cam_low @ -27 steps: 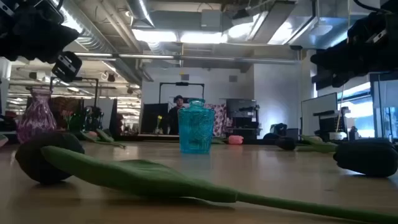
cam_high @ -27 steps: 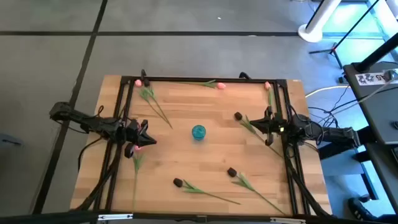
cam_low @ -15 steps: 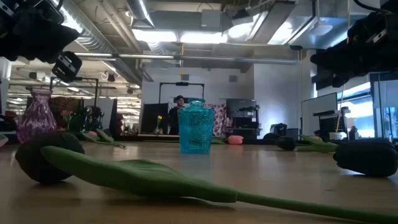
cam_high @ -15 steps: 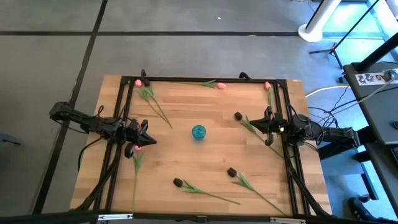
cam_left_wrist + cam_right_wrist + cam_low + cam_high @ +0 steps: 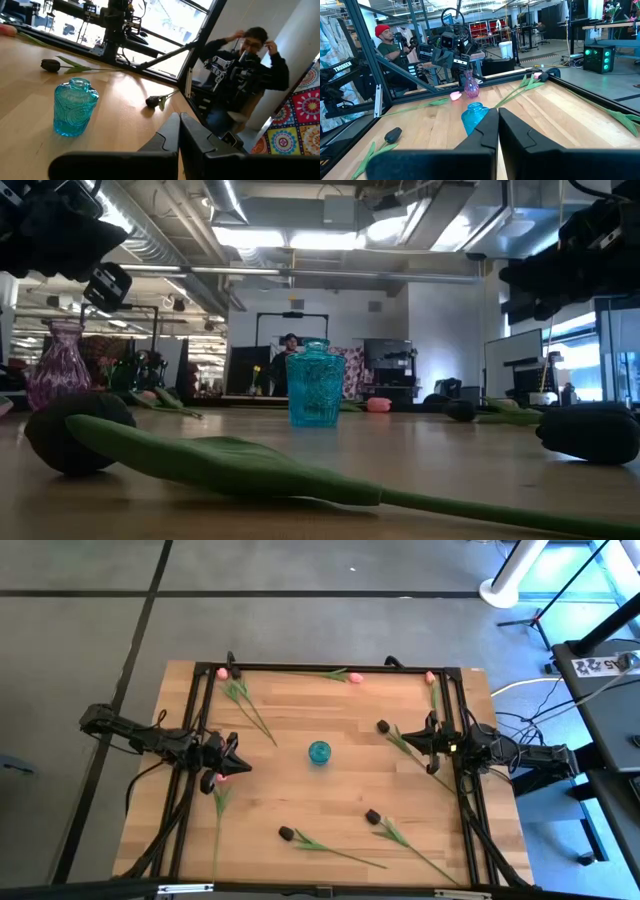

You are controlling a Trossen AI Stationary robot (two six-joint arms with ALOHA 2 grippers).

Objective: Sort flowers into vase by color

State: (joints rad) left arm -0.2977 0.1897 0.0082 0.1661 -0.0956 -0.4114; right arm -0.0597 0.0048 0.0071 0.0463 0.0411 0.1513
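Both grippers, left (image 5: 232,753) and right (image 5: 414,734), hung pinched shut and empty at the table (image 5: 340,810) sides (flanking the blue vase (image 5: 319,751)); the flowers (image 5: 320,845) lay scattered on the wood.

no visible change (arms, flowers alike)

blue vase (image 5: 319,751) mid-table | tulips (image 5: 320,845) scattered | claws at edges

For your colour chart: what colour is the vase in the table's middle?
Teal-blue patterned glass vase, clearest in the left wrist view.
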